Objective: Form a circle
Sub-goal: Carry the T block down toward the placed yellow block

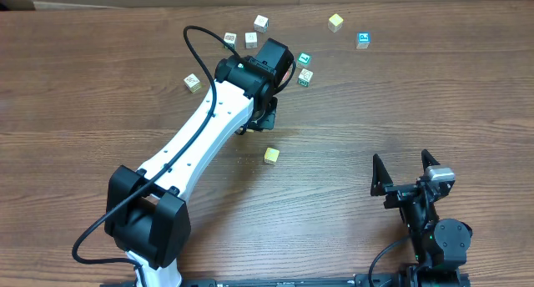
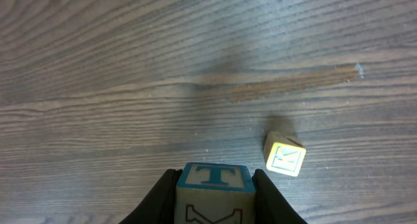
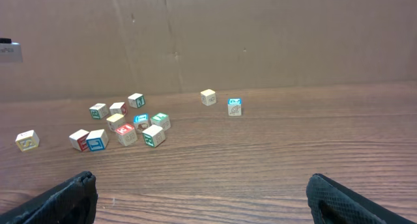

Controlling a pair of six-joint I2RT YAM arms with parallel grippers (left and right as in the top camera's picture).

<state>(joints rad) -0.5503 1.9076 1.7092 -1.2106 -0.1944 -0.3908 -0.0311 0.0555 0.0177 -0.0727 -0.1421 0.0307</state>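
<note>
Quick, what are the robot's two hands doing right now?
Left gripper: shut on a blue T block.
Right gripper: open, holding nothing.

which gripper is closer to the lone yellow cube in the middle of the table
Left. The left gripper, shut on a blue T block, hangs just beside the yellow cube. The right gripper sits open, well off toward the robot's right side.

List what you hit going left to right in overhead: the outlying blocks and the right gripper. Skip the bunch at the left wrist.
Pale block → yellow block at mid-table → yellow-green block at the far edge → blue block → right gripper, open.
</note>
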